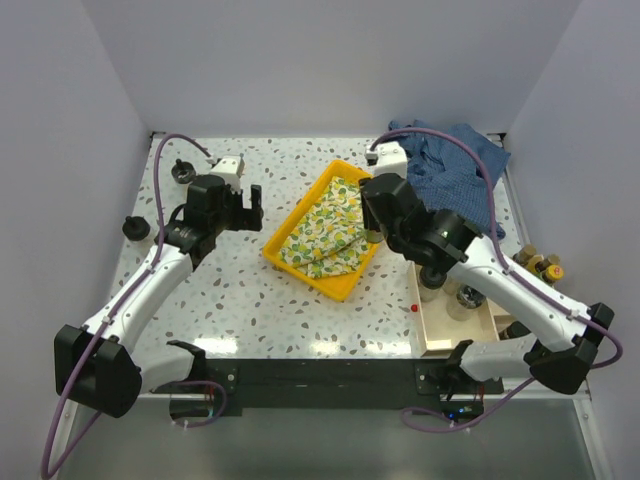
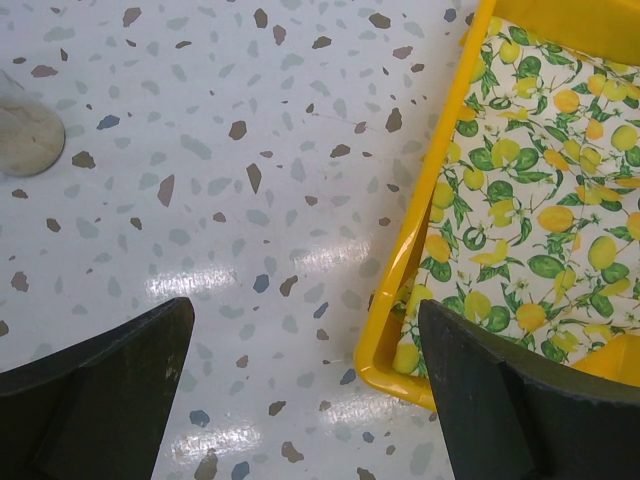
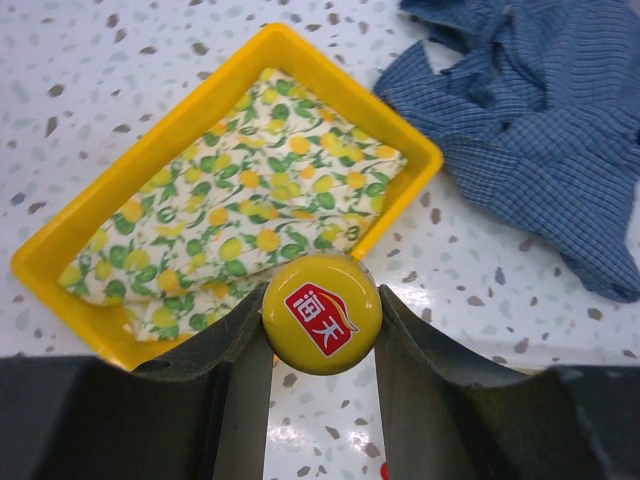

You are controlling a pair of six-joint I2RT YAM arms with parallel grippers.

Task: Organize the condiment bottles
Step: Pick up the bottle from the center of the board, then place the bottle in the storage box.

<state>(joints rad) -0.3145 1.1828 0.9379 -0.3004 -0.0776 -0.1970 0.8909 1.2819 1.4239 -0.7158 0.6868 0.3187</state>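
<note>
— Speckled desk point(image 1: 300, 310) with a yellow tray point(image 1: 300, 208) and a lemon cloth point(image 1: 325, 235) inside. Where is the bottle?
— Right hand point(image 3: 321, 295) is squeezing the yellow-capped bottle point(image 3: 322, 318) just under its cap, right by the tray's edge. Left hand point(image 2: 305, 330) is wide open and holds nothing, over the desk beside the tray.
— What now?
— I think it goes to the wooden box point(image 1: 445, 335), where other bottles point(image 1: 433, 283) stand. Hold it straight up, go slow, don't bump them, and let go only when it stands
</note>
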